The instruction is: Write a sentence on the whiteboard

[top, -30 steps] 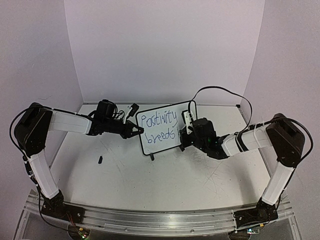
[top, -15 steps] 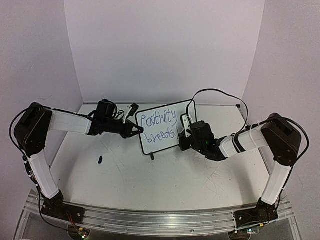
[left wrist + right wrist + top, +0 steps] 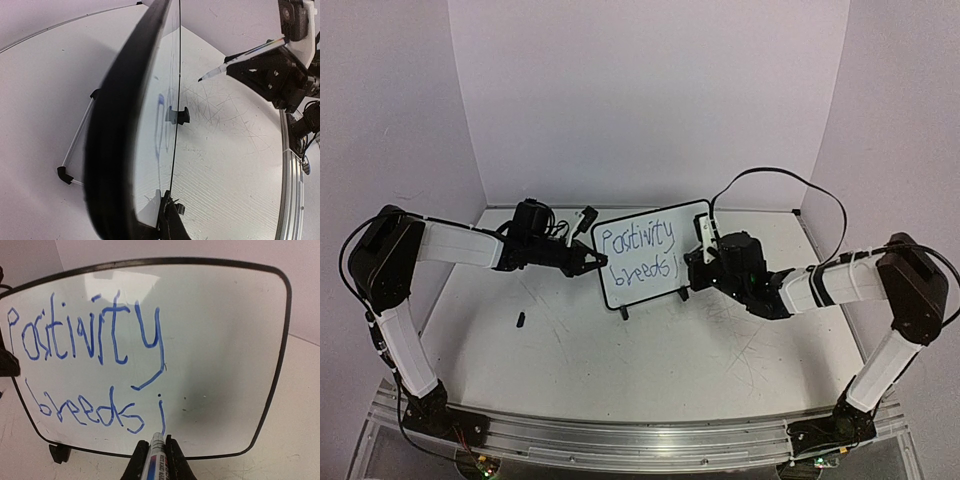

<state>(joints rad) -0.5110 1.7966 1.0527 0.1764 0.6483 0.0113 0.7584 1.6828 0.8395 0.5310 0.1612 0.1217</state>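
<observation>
Clamped on the marker [image 3: 157, 444], my right gripper [image 3: 156, 462] has backed off toward 3 o'clock after dotting the j [image 3: 161, 417] on the whiteboard [image 3: 225, 330], leaving "oy" of the sentence [image 3: 75, 335] unwritten.

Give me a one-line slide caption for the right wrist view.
Right gripper, jaws shut on a blue marker, tip at the j of the unfinished sentence "Positivity breeds j" on the whiteboard.

Item: whiteboard [image 3: 685, 222], upright on two black feet, mid-table [image 3: 570, 350].
Face: sentence [image 3: 638, 252] in blue, two lines, legible as "Positivity breeds".
At the board's 9 o'clock: left gripper [image 3: 592, 263], clamped on the frame.
At 3 o'clock: right gripper [image 3: 692, 262], pinching a marker [image 3: 703, 235].
At 8 o'clock, well apart: small black object [image 3: 520, 320].
</observation>
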